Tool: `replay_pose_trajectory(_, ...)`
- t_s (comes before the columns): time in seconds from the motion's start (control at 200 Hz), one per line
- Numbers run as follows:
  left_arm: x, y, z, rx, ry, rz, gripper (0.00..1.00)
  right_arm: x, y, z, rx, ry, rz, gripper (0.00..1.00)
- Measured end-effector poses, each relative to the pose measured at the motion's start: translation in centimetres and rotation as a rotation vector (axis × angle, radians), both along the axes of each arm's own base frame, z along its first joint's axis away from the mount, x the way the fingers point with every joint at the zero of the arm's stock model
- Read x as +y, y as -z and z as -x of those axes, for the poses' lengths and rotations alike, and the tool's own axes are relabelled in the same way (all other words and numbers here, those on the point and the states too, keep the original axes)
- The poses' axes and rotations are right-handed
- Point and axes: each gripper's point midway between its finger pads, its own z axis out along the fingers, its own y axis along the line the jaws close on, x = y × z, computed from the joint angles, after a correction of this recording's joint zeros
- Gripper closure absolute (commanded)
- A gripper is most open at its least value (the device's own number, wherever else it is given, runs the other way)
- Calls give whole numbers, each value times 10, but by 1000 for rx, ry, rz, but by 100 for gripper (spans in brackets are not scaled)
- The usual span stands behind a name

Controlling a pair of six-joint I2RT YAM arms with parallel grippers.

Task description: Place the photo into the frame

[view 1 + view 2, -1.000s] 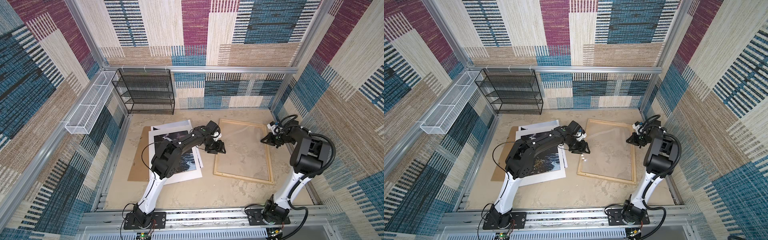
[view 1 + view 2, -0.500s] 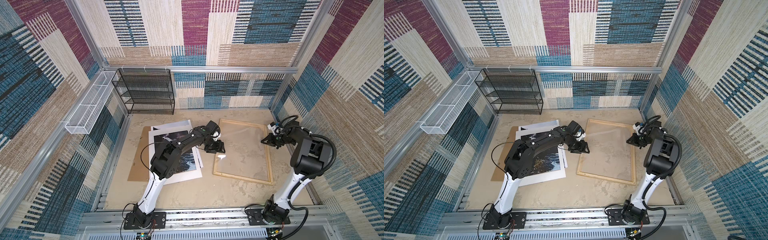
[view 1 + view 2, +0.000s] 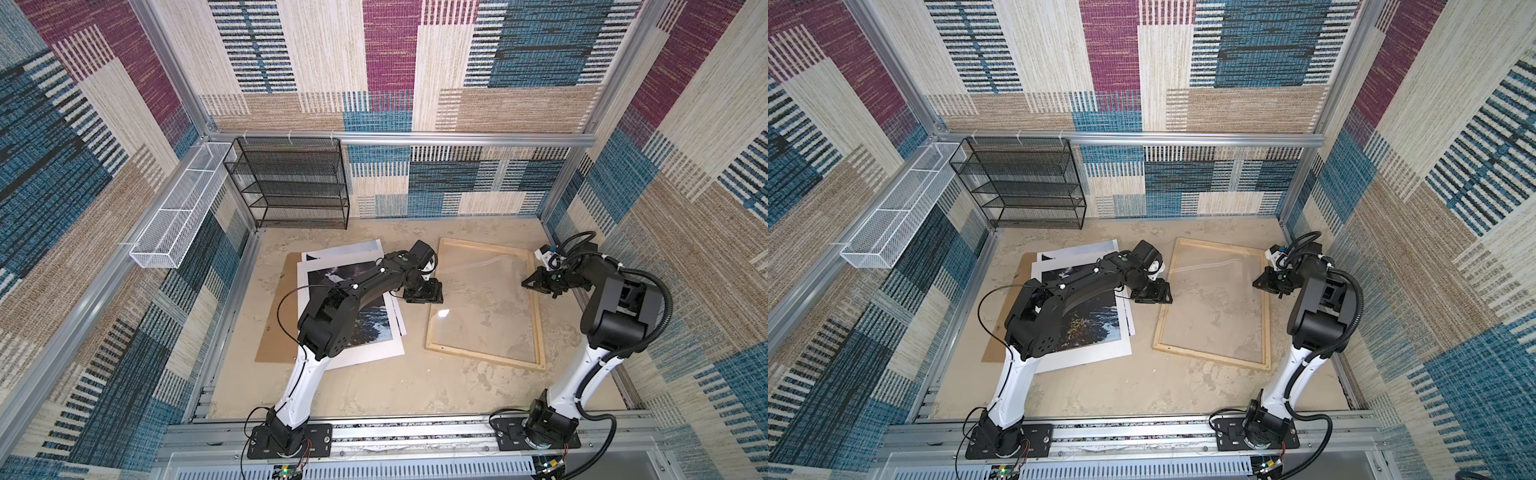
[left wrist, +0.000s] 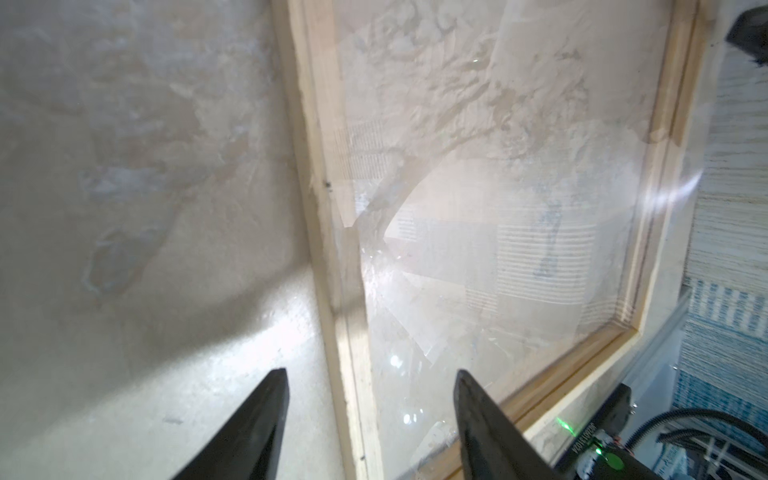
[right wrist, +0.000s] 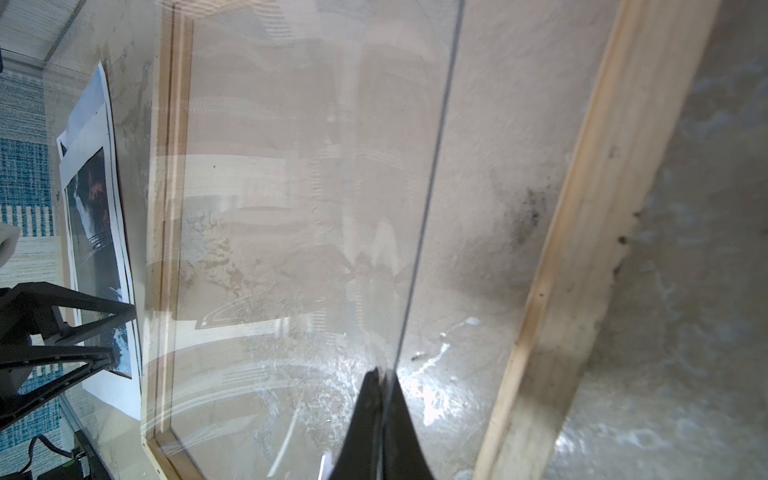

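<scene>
The frame (image 3: 484,358) (image 3: 1210,357) of pale wood lies flat on the table right of centre. A clear sheet (image 3: 482,299) (image 5: 291,208) rests in it, raised along its right edge. My right gripper (image 3: 530,284) (image 3: 1260,282) (image 5: 380,372) is shut on that edge, just inside the frame's right rail (image 5: 582,208). My left gripper (image 3: 432,296) (image 3: 1160,296) (image 4: 372,372) is open and hovers astride the frame's left rail (image 4: 316,174), holding nothing. The photo (image 3: 376,322) (image 3: 1096,320) (image 5: 93,232) lies flat left of the frame, partly under my left arm.
The photo sits in a stack with a white mat (image 3: 361,353) and a brown backing board (image 3: 278,328). A black mesh shelf rack (image 3: 291,183) stands at the back left. A white wire basket (image 3: 174,216) hangs on the left wall. Walls enclose the table.
The bright glint on the clear sheet near the frame's left rail has shifted slightly. Both grippers stay almost where they were.
</scene>
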Motion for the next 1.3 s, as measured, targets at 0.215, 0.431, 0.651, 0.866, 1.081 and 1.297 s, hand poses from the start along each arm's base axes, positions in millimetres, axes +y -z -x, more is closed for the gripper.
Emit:
replay_pose_trajectory(0.215,2,14,-6,5,-16,-34,39,0,0,0,2,3,-2,100)
replay_pose_trajectory(0.431,7,16,-8,1,-28,-56,41,-1,1,0,7,6,0,100)
replay_pose_trajectory(0.651,3,15,-6,14,-16,-37,43,-2,2,0,12,10,7,97)
replay_pose_trajectory(0.866,-1,13,-4,25,-3,-16,44,-3,7,0,23,16,5,98)
replay_pose_trajectory(1.081,-5,11,-6,12,1,3,45,-5,7,1,24,23,3,100)
replay_pose_trajectory(1.297,-5,13,-7,14,0,1,47,-6,6,1,24,27,4,100)
